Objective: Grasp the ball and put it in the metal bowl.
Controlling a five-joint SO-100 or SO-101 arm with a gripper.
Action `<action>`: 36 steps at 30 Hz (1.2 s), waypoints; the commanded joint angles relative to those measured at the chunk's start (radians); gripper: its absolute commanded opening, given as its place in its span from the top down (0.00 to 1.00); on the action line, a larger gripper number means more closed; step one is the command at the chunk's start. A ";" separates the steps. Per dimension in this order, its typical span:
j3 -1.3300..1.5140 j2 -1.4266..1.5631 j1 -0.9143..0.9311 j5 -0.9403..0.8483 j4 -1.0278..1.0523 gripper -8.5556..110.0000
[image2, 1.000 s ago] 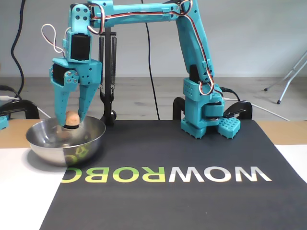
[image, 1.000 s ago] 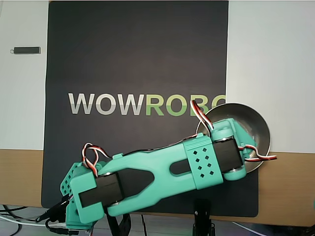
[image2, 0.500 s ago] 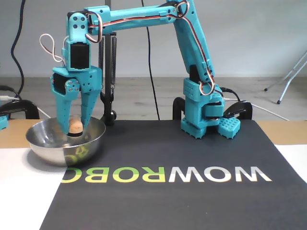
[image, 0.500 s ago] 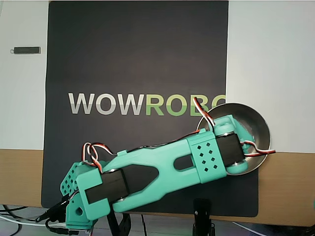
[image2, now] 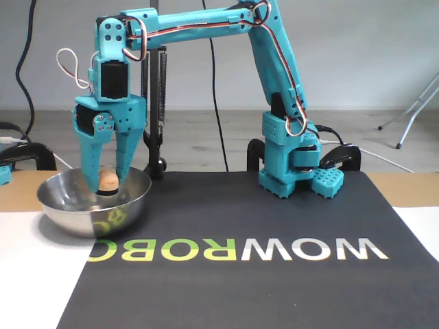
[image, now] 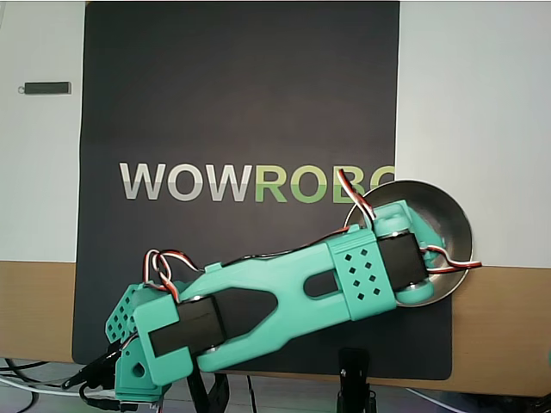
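Gripper (image2: 105, 185) clamped on ball (image2: 107, 180) inside metal bowl (image2: 68, 209), black mat (image2: 274, 274) beside.

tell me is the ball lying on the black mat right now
No, in the fixed view the ball sits between the claw's fingers, down inside the metal bowl, not on the mat.

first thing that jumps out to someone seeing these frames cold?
The teal arm, arching from its base at the mat's far edge over to the left in the fixed view. There its gripper reaches down into the metal bowl, fingers closed on the ball. The big WOWROBO lettering across the dark mat comes next.
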 commanded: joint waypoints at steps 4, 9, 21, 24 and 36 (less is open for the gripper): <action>-0.044 0.006 -0.008 0.002 -0.011 0.73; -0.044 0.006 -0.008 0.000 -0.011 0.73; -0.044 0.006 -0.008 -0.002 -0.011 0.73; -0.044 0.006 -0.008 -0.002 -0.011 0.73; -0.044 0.006 -0.006 0.003 -0.009 0.51</action>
